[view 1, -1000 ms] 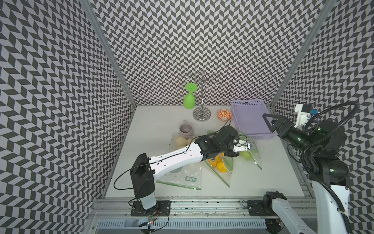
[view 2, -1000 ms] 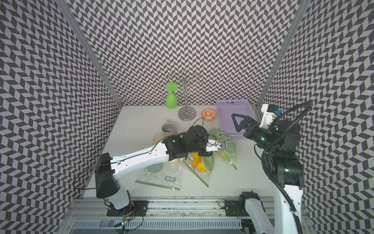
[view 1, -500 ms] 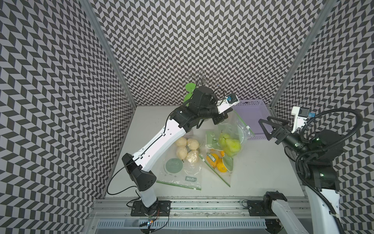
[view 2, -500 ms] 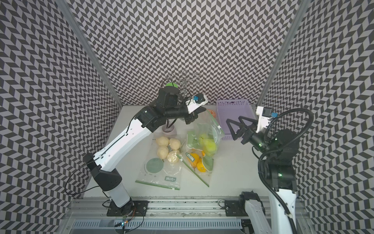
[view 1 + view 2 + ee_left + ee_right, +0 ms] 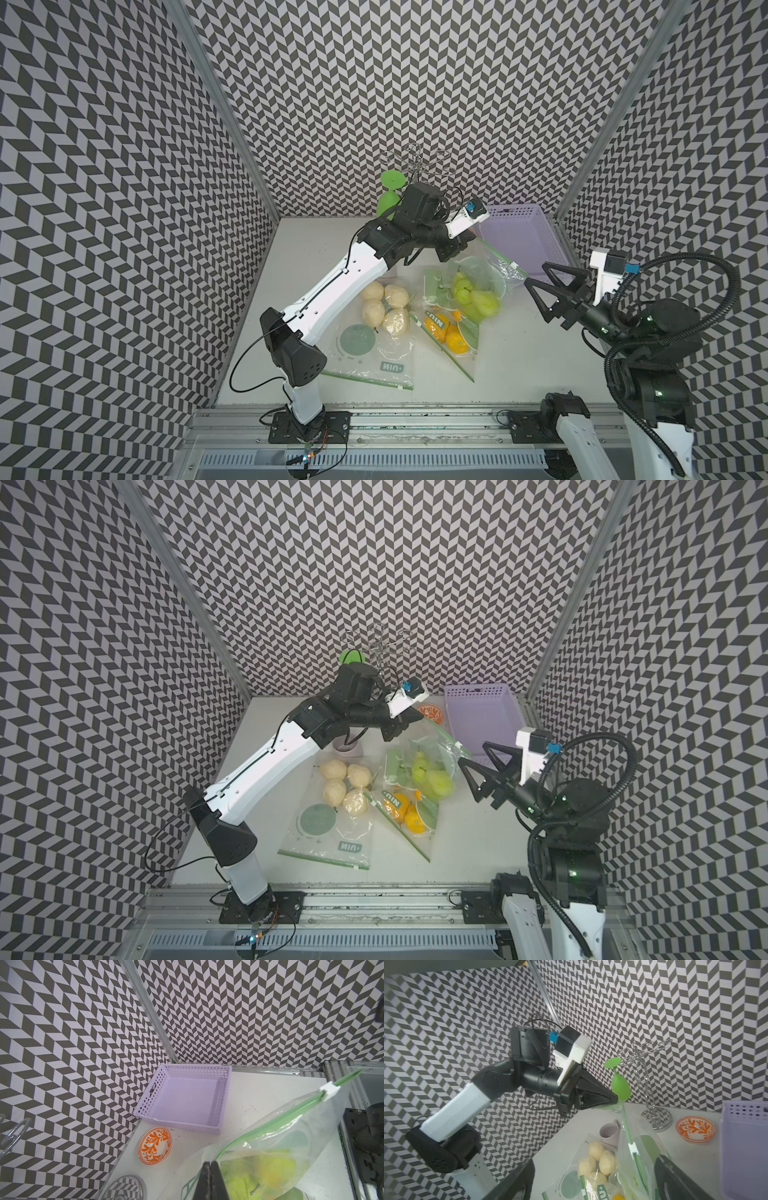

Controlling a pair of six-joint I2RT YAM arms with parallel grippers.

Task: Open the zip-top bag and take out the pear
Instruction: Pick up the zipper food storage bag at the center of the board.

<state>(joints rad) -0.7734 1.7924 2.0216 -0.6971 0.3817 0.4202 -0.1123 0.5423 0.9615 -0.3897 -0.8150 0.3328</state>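
Note:
The clear zip-top bag (image 5: 496, 266) with a green zip strip hangs tilted above the table. My left gripper (image 5: 211, 1162) is shut on its upper corner, right at the end of the strip. Green pears (image 5: 473, 297) sag in the bag's low end, also seen in the other top view (image 5: 432, 779). The white slider (image 5: 329, 1089) sits near the far end of the zip. My right gripper (image 5: 536, 276) is open beside that slider end and holds nothing; in its wrist view the slider (image 5: 632, 1148) lies between its fingers (image 5: 675, 1176).
A bag of pale round fruit (image 5: 384, 309) and a bag of oranges (image 5: 451, 334) lie flat under the raised bag. A purple basket (image 5: 519, 232) stands at the back right. Beside it are an orange patterned bowl (image 5: 430, 712), a mug (image 5: 347, 748) and a glass rack with a green glass (image 5: 390, 193).
My left arm has lifted the pear bag off the table, up and towards the back. My right gripper has come down and in towards the slider end, its jaws narrowing slightly.

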